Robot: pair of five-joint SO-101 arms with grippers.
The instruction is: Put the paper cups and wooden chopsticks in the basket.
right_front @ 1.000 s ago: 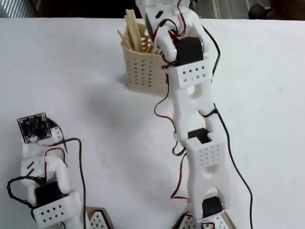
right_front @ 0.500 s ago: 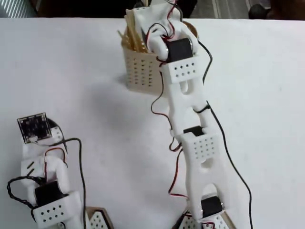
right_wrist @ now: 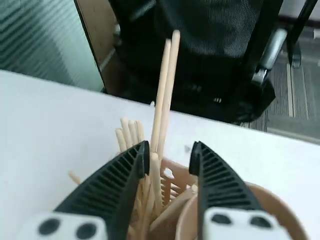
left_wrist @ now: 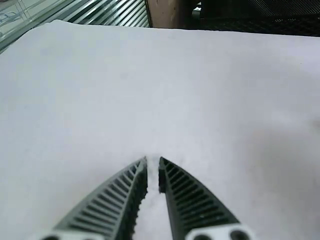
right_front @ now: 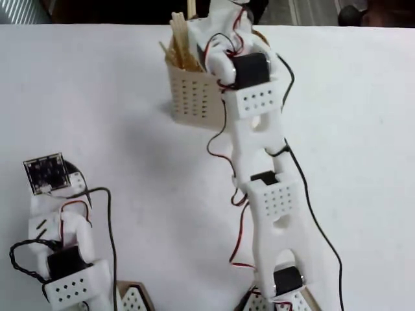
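Note:
A cream perforated basket (right_front: 193,94) stands at the table's far middle with several wooden chopsticks (right_front: 181,48) upright in it. My right gripper (right_wrist: 170,150) hovers just over the basket, open, its fingers apart. Beyond the gap a pair of chopsticks (right_wrist: 166,85) rises taller than the rest, and shorter sticks (right_wrist: 129,132) lean beside one finger. A brown paper cup (right_wrist: 272,205) shows its rim inside the basket, next to the other finger. My left gripper (left_wrist: 153,164) is shut with nothing in it, low over bare table. The left arm (right_front: 61,246) sits at the near left.
The right arm (right_front: 269,194) stretches from the near edge up the middle to the basket, with loose wires along it. A black office chair (right_wrist: 210,55) stands beyond the table's far edge. White tabletop (right_front: 110,110) spreads left of the basket.
The right arm dipped toward the basket, then lifted a little. A tall pair of chopsticks now sticks up at the basket's back. The left arm has not moved.

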